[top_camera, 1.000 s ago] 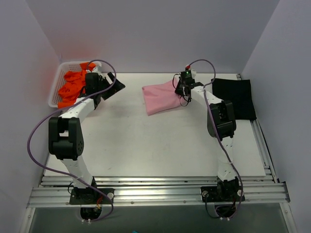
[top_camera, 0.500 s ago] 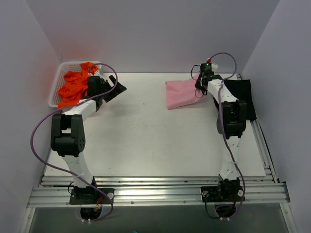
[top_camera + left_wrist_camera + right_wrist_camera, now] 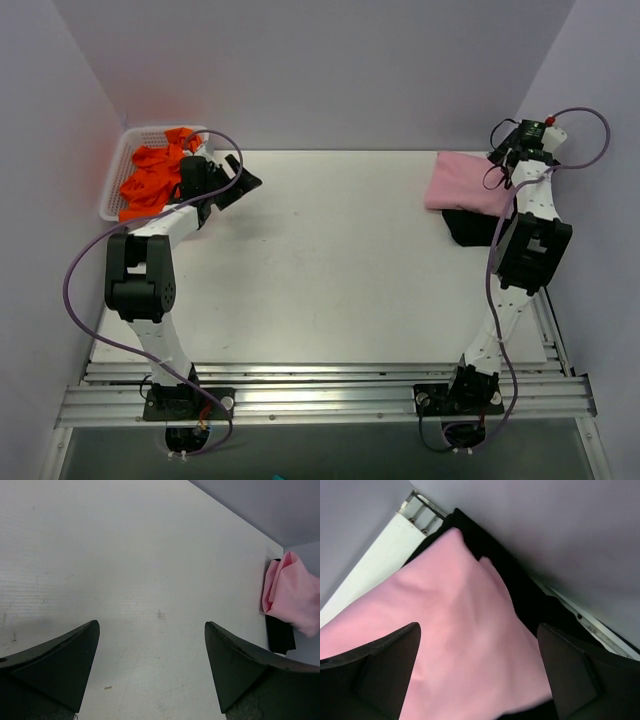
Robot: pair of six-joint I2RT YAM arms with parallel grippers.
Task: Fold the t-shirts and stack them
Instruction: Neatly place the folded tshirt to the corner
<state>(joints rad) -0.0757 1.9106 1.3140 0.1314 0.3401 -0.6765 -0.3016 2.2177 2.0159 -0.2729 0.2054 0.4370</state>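
Note:
A folded light pink t-shirt point(image 3: 462, 182) lies on top of a black t-shirt point(image 3: 470, 228) at the table's far right. My right gripper point(image 3: 503, 150) hovers just above the pink t-shirt point(image 3: 455, 605), open, its fingers wide apart on either side and gripping nothing. Black cloth point(image 3: 520, 590) shows beyond the pink edge. Bright orange t-shirts point(image 3: 150, 178) are heaped in the basket at the far left. Beside that basket my left gripper point(image 3: 243, 172) is open over bare table point(image 3: 151, 625), holding nothing. From the left wrist view the pink t-shirt point(image 3: 292, 595) and the black t-shirt point(image 3: 280, 632) appear far off.
The white lattice basket point(image 3: 110, 195) stands in the back left corner against the wall. Grey walls close in the table at the back and both sides. A metal rail point(image 3: 545, 300) runs along the table's right edge.
My right arm carried the pink t-shirt from the back middle to the far right, onto the black one, and its jaws went from shut to open. The left arm barely moved.

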